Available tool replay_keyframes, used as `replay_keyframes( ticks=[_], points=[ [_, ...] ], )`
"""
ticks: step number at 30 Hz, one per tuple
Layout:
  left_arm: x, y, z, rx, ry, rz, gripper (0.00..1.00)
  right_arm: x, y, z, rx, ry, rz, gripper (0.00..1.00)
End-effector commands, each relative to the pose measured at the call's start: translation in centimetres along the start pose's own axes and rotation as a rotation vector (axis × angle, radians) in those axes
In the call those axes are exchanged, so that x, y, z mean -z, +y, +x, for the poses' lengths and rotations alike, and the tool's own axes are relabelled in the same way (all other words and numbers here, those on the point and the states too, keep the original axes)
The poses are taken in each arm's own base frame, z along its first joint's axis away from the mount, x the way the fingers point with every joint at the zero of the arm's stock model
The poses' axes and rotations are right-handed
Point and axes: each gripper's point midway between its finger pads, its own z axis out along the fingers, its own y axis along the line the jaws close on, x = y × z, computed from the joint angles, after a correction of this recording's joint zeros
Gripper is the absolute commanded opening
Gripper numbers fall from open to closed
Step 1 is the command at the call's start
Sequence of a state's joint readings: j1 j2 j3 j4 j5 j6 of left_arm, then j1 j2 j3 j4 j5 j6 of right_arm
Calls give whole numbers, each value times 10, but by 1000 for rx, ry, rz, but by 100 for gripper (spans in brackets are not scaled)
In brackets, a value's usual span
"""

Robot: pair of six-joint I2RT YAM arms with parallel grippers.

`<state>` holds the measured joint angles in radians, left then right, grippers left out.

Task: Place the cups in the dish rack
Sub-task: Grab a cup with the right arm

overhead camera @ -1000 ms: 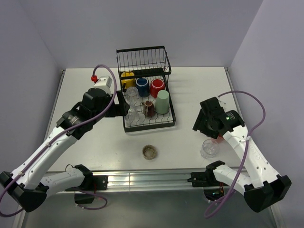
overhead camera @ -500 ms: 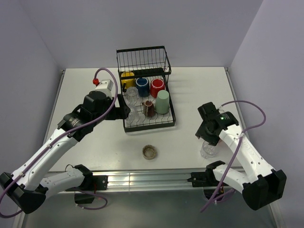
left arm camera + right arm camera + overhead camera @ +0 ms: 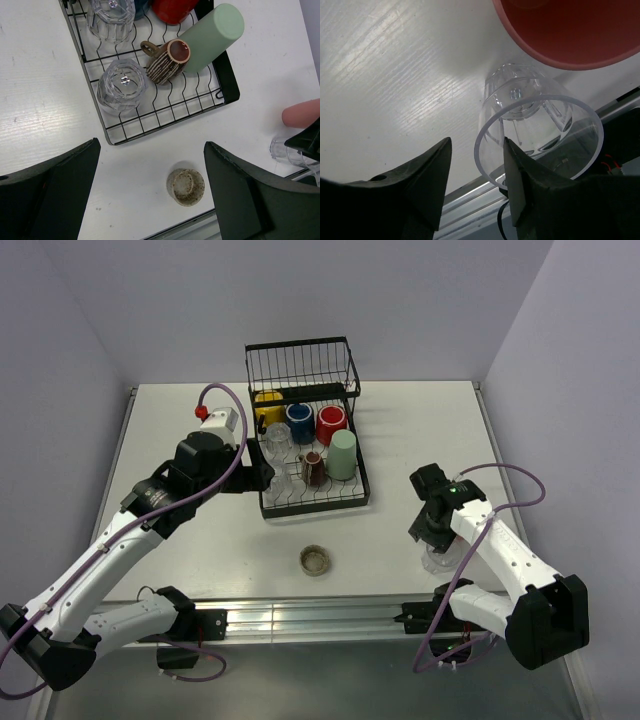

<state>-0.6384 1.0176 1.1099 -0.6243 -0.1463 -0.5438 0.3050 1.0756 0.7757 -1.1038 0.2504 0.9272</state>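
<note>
While left gripper (image 3: 150, 150) hovers wide-jawed beside the dish rack (image 3: 315, 508), arm outstretched, right gripper (image 3: 476, 145) points down, jaws half-parted astride clear glass (image 3: 535, 100) wall

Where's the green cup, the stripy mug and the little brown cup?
green cup (image 3: 212, 36): left wrist view, its side
stripy mug (image 3: 161, 69): left wrist view, its striped side
little brown cup (image 3: 185, 186): left wrist view, its middle

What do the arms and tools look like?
Left arm and right arm: white links, black joints, a purple cable along each. White box with red plug on the left wrist. Left tool and right tool: black, two broad tapered fingers.
</note>
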Motion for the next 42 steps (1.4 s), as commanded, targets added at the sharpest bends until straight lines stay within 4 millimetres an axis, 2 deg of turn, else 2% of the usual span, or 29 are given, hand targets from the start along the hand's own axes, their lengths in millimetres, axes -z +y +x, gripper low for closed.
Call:
replay_keyframes(
  ticks=[1, 8, 12, 14, 18, 24, 27, 28, 32, 33, 35, 36, 38, 41, 42],
  points=[
    [5, -6, -12, 15, -45, 25, 91, -8, 2, -8, -32, -38, 12, 52],
    [4, -4, -8, 19, -39, 20, 91, -17, 3, -5, -34, -33, 6, 39],
    [3, -3, -8, 20, -39, 16, 91, -21, 7, -1, -30, -17, -14, 21],
    [3, -4, -9, 24, -42, 18, 91, -22, 10, -1, -23, -17, -29, 16],
    [2, -4, -8, 28, -39, 20, 91, -21, 13, -3, -10, -27, -53, 0],
    [0, -16, -8, 45, -33, 77, 91, 4, 25, -21, 26, -92, -141, 0],
    [-3, -22, -7, 61, -30, 108, 92, 29, 38, -33, 60, -125, -227, 0],
    [-3, -25, -8, 72, -29, 118, 92, 43, 46, -42, 56, -151, -269, 0],
    [-6, -38, -10, 94, -33, 182, 94, 89, 71, -55, 82, -197, -461, 0],
    [-9, -44, -11, 96, -31, 208, 94, 106, 85, -55, 103, -202, -562, 0],
    [-10, -55, -9, 101, -10, 272, 95, 136, 98, -63, 104, -229, -669, 0],
    [-14, -60, -6, 103, 4, 297, 95, 157, 113, -62, 125, -229, -788, 0],
    [-14, -73, -11, 111, 7, 380, 96, 191, 126, -67, 123, -244, -911, 0],
    [-19, -89, -17, 132, 20, 479, 98, 251, 154, -68, 142, -242, -1163, 0],
    [-19, -93, -20, 132, 21, 512, 98, 264, 159, -67, 151, -238, -1219, 0]
  ],
)
